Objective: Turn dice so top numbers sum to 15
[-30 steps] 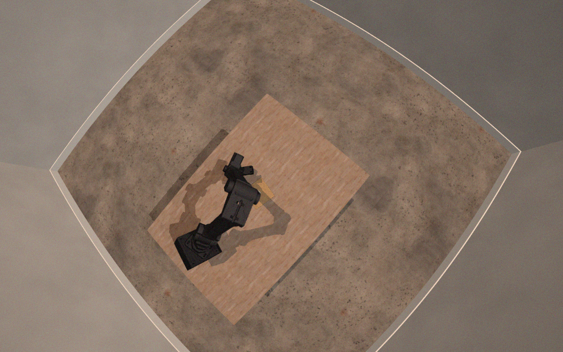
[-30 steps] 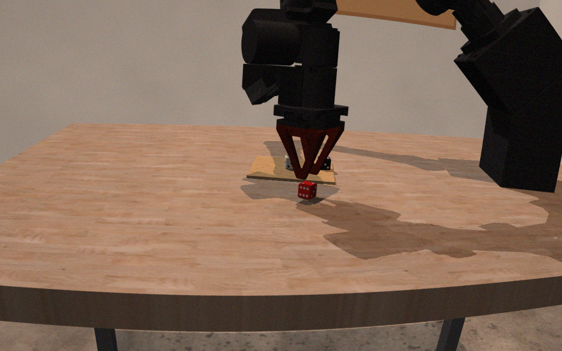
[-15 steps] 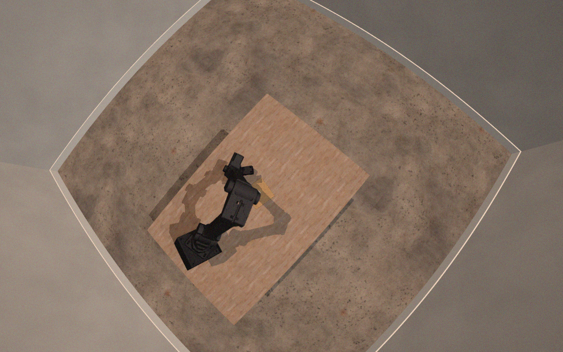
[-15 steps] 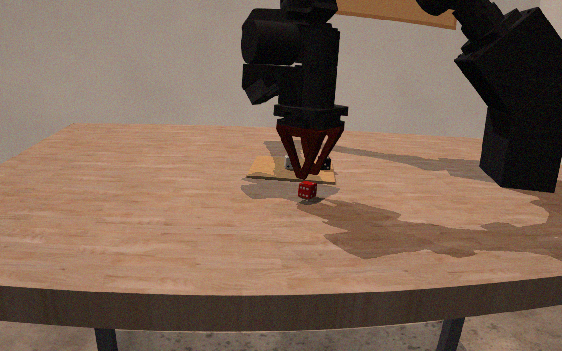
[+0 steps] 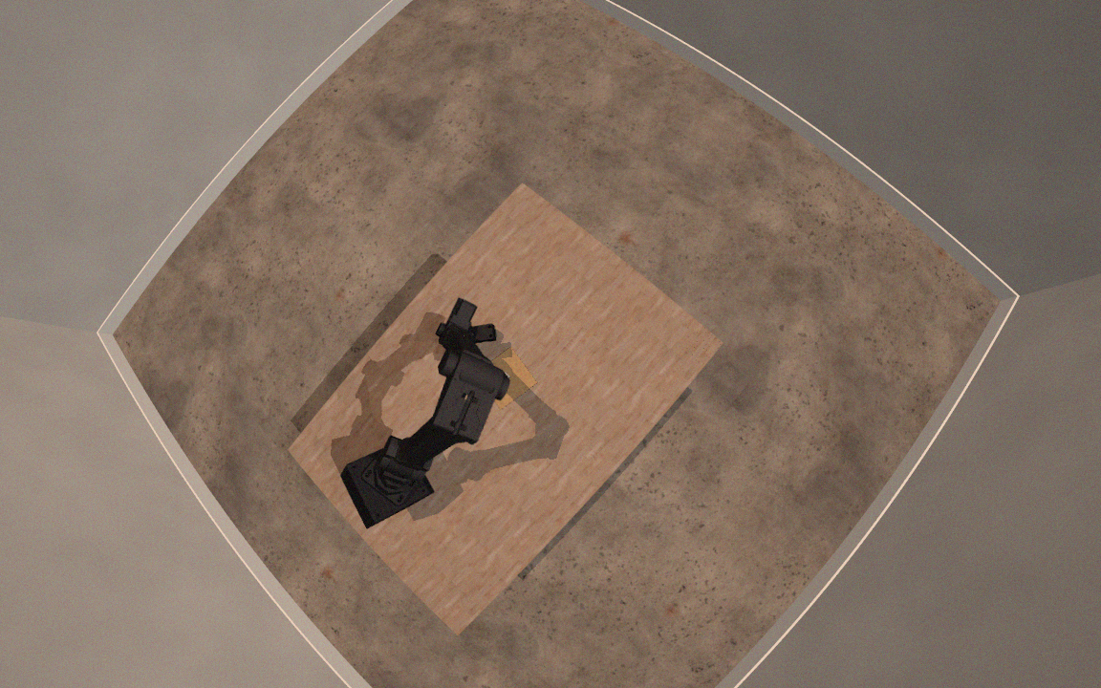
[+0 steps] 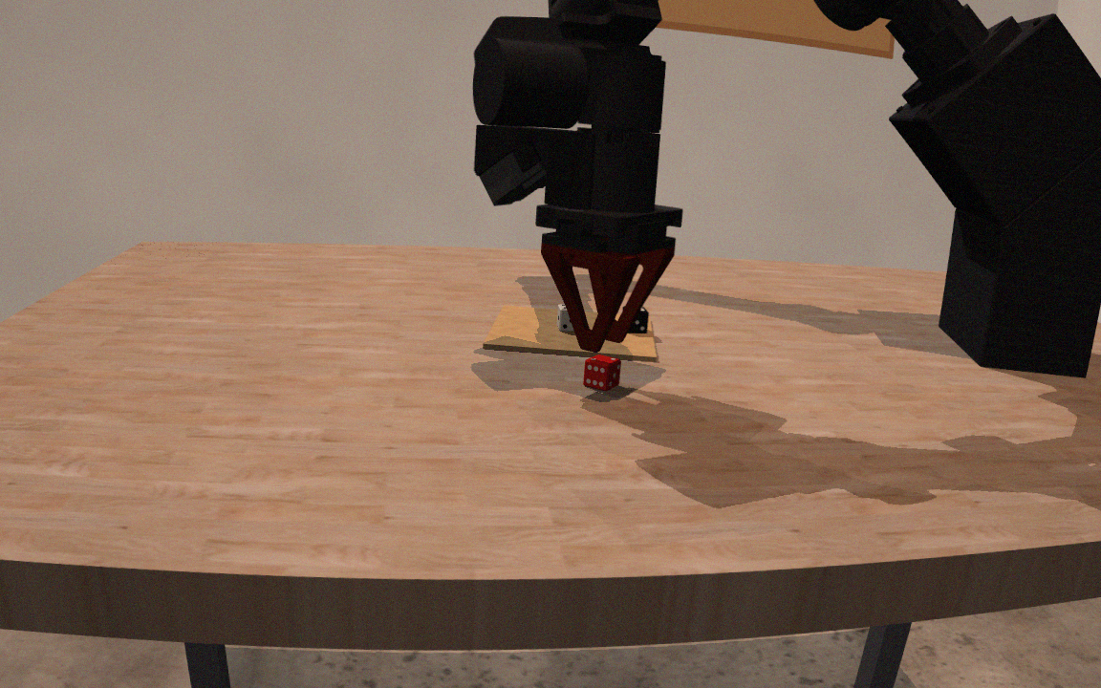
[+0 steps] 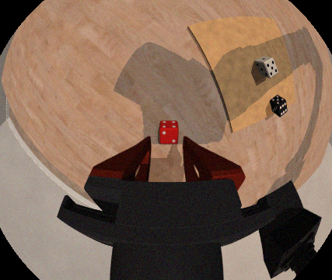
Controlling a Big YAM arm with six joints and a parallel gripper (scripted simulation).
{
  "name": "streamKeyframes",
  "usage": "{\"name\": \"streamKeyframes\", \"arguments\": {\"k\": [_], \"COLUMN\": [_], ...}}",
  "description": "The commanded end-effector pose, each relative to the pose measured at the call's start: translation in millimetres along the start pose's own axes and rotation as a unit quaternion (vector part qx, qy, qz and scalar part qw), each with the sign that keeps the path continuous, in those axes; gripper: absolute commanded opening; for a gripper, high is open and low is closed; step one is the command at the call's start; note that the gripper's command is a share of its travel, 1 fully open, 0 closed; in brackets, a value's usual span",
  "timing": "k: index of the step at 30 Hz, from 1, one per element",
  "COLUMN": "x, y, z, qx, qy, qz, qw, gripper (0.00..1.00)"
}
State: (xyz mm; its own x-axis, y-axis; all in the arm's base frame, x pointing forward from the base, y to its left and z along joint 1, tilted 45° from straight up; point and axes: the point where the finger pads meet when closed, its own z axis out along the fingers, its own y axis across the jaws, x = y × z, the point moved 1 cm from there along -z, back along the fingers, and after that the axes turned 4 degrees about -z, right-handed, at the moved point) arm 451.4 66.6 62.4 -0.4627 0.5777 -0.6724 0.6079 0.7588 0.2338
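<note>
A red die [image 6: 602, 373] lies on the bare table just in front of the tan mat [image 6: 572, 335], off the mat. It also shows in the wrist view [image 7: 169, 132]. A white die [image 7: 265, 68] and a black die [image 7: 279, 105] sit on the mat [image 7: 249, 68], apart from each other. My gripper [image 6: 599, 344] points straight down, its dark red fingertips a little above the red die and slightly behind it. The fingers stand partly open with only table showing between them. They hold nothing. In the overhead view the arm [image 5: 462, 329] hides the dice.
The arm's black base [image 6: 1025, 213] stands at the right of the wooden table. The mat lies flat near the table's middle [image 5: 518, 372]. Arm shadows fall across the wood to the right of the red die.
</note>
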Motion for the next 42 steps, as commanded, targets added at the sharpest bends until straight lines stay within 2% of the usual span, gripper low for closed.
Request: {"name": "streamKeyframes", "arguments": {"k": [1, 42], "x": [7.9, 7.9], "y": [1.6, -0.9], "z": [2.3, 2.8], "qx": [-0.001, 0.000], "qy": [0.001, 0.001], "qz": [-0.001, -0.001], "qw": [1.000, 1.000], "gripper": [0.34, 0.34]}}
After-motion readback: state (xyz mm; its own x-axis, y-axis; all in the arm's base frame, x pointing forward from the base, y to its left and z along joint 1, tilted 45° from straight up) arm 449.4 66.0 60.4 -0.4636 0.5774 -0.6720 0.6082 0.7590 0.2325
